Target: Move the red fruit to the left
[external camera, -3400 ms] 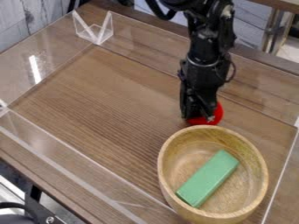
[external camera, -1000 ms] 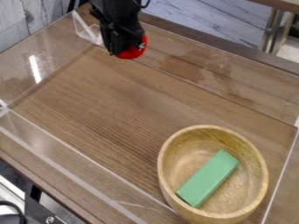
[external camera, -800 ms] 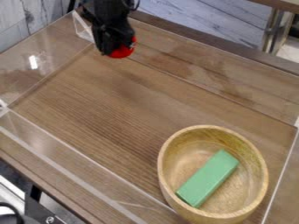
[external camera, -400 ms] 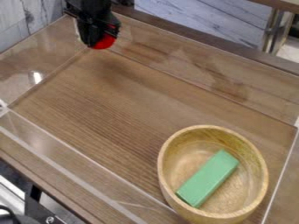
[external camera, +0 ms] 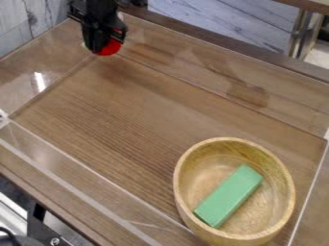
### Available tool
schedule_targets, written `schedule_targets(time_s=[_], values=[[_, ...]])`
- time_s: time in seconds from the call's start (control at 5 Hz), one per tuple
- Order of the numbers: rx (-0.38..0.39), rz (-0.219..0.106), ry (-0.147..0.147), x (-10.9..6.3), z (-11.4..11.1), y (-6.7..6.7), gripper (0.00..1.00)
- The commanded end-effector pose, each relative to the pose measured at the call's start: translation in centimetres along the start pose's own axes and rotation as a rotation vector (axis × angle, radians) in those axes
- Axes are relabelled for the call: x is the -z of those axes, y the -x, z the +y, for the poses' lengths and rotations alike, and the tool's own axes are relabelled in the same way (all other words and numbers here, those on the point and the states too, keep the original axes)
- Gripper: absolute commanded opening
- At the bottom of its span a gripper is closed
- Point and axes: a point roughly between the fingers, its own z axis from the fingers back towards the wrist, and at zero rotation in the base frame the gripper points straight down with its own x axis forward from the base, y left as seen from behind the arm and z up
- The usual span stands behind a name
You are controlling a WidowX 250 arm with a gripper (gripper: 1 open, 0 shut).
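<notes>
The red fruit (external camera: 112,44) shows as a small glossy red shape at the far left of the wooden table, just under the black gripper (external camera: 100,40). The gripper is shut on the fruit and hides most of it. Fruit and gripper sit close above the table surface near the back left corner; whether the fruit touches the wood I cannot tell.
A wooden bowl (external camera: 193,168) with a flat green block (external camera: 229,194) inside stands at the front right. Clear acrylic walls (external camera: 29,67) fence the wooden table (external camera: 154,115). A transparent stand sits behind the gripper at the back left.
The gripper has carried the red fruit from beside the bowl to the far left and back of the table. Over the last second it drifted further left.
</notes>
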Motion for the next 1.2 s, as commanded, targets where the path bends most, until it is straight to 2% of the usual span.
schedule_targets(time_s=[0.0,0.2,0.4,0.6,1.0], values=[[-0.032,-0.053,-0.029,-1.3,0.9,-1.2,0.0],[-0.056,-0.043,-0.006,-1.3,0.9,-1.3,1.0],[-0.112,-0.026,0.005,-0.9,0.8,-1.0,1.0],[-0.165,-0.023,0.02,-1.0,0.9,-0.8,1.0],[-0.124,-0.055,0.077,-3.9,1.8,-1.1,1.0]])
